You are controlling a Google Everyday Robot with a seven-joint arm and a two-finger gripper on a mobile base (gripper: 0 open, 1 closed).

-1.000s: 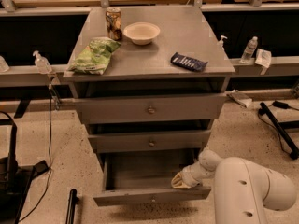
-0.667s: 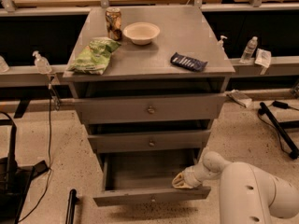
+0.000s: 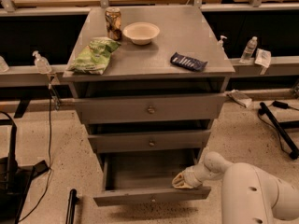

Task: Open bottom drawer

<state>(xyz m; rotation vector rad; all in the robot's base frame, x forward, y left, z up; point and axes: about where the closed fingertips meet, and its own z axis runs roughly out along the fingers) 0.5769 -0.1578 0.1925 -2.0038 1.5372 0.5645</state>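
Warm, dim light falls from above, leaving a yellowish cast throughout. The cabinet top (image 3: 187, 31) is evenly lit, and the pale bowl (image 3: 141, 32) is its brightest spot, while the can (image 3: 113, 23) shows small glints. Deep shadow fills the gaps under the top and between the drawer fronts. The inside of the open bottom drawer (image 3: 152, 196) darkens toward the back. The gripper (image 3: 180, 181), at that drawer's right front corner, catches the light, as does the white arm (image 3: 254, 195). The space under the benches is nearly black.
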